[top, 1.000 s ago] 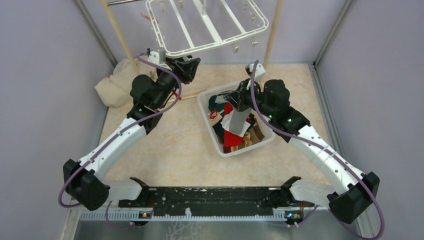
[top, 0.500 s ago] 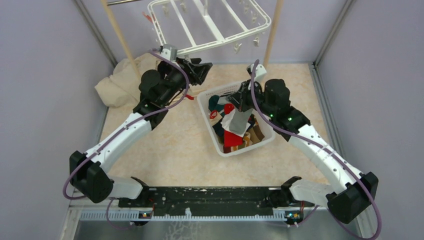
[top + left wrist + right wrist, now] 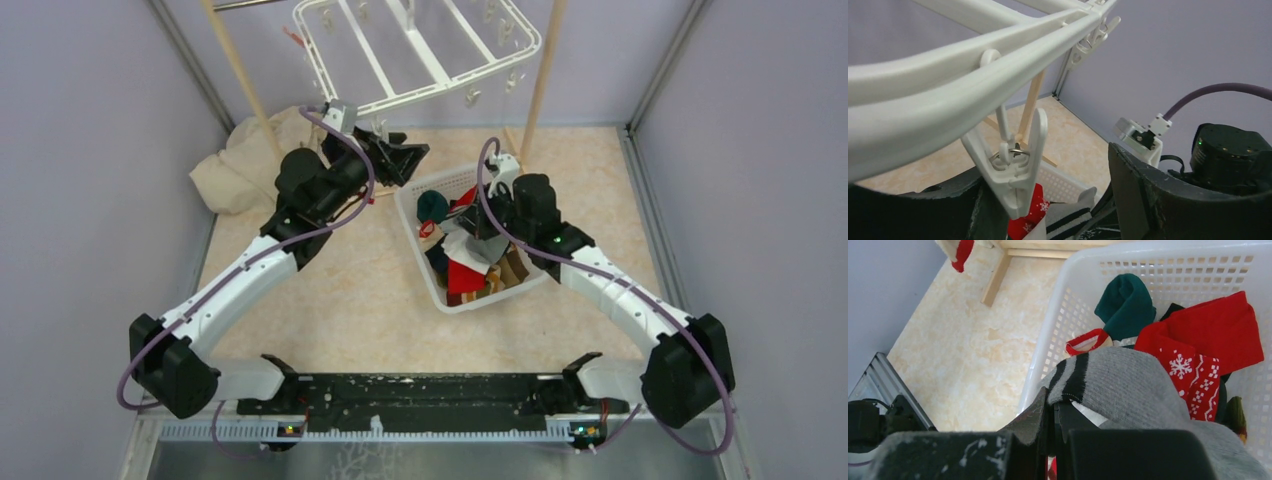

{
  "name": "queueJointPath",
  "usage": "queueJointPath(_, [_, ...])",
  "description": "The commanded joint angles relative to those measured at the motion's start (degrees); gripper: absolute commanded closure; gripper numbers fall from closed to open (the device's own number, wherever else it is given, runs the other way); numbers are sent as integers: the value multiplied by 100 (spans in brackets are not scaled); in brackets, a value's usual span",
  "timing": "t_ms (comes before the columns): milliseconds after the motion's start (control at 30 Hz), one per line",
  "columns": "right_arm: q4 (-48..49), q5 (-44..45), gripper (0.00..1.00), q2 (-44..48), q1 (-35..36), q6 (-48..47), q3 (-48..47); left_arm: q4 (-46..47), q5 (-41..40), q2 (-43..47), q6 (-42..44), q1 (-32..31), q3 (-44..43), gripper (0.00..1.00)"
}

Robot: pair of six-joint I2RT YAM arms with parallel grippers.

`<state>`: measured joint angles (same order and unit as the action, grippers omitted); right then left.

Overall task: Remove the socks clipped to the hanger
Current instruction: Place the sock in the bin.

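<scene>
Right gripper edged over basket — pinching grey sock | socks piled inside

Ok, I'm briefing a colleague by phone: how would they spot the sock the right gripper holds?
Find the white slatted plastic basket on the beige table. Over its pile the right gripper pinches a grey knitted sock by its striped end. Unlike the red snowflake sock and dark green sock beside it, it is plain grey with black stripes.

This is looking like a robotics lab cell: lavender panels on aluminium posts are enclosing a marbled tabletop carrying two robot arms.
</scene>
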<state>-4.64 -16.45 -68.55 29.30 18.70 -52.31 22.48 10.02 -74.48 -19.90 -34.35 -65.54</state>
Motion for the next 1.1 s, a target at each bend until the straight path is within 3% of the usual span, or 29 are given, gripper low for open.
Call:
queueJointPath(0, [784,-139,100,-227,-69,62,123,-144,180,275,-93,-69,177,29])
queueJointPath(233, [1127,-131,98,-705,-73,82,528,-445,256,580,-93,-125,374,28])
queueJointPath(567, [235,-103,41,67,-73,-66,309,-986,318,892,39,-147,439,25])
queueJointPath(667, [-100,-105,29,406,-71,-72,150,-1079,314,964,43,-142,470,25])
queueJointPath(800, [-561,-135,23,855,-73,-66,-142,-1195,382,1009,14,-149,450,25])
queueJointPath(1067, [-1192,169,26,1493,-72,-138,-428,-1486,379,1275,21,-149,422,24])
